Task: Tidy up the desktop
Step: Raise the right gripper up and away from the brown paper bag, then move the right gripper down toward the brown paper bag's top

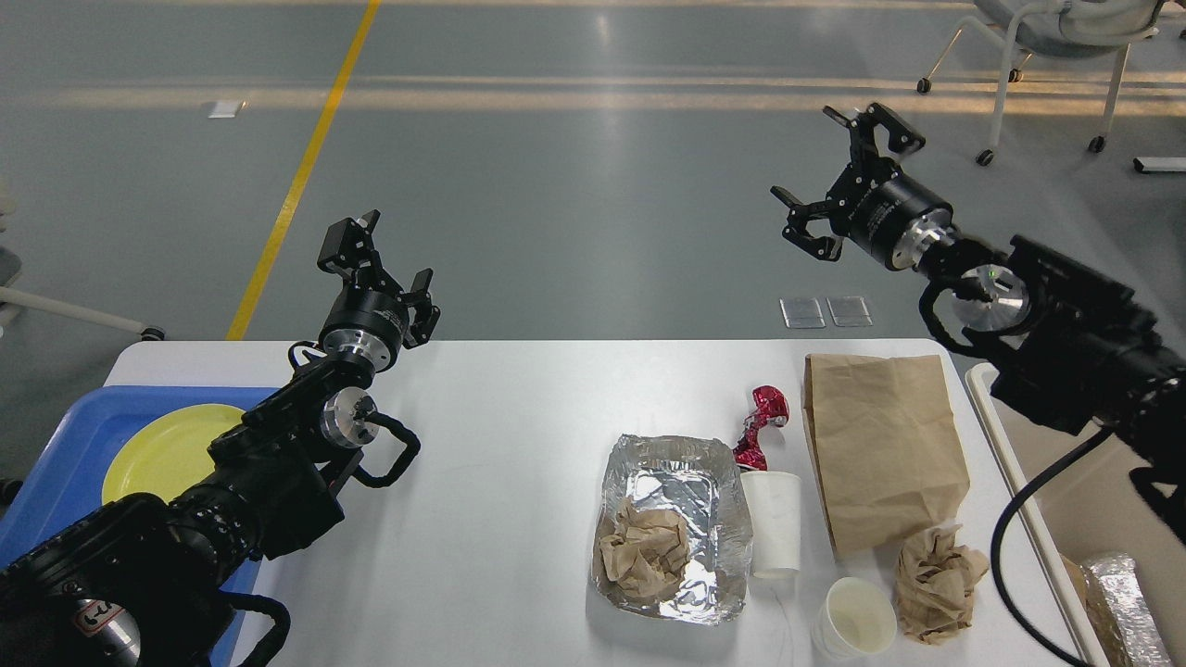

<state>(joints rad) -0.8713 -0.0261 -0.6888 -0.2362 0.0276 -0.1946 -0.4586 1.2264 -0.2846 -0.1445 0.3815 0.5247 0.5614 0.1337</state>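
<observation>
A: So, trying to figure out which arm to send next for tidying the desktop (482,445). Any thoughts?

B: Probably the right one. Seeing nearly all the clutter on the right half: bag (880,445) lying flat, foil tray (676,463) with crumpled paper inside, red wrapper (762,426) between those two, cup (774,523) on its side just beside the tray, plus a second cup (857,616) and a loose wad (936,579) down by the near edge.

A: And the right gripper (829,171) itself?

B: Moving, up high, out past the far edge over the floor. Fingers spread wide, holding nothing. So all of it down and back toward the body from there, with the far end of the bag nearest. Worth noting the bag's long axis too: running front to back, so likely easier to pinch across the short way at that far end. Just a guess though.

A: Left gripper (384,264) no good?

B: Also spread open and empty, but hanging over the far-left corner next to the blue tray (56,463) with the plate (162,449). Well apart from the mess. Also got the bin (1010,482) just off the right edge, with some foil in it, so a short carry for the right arm.
</observation>
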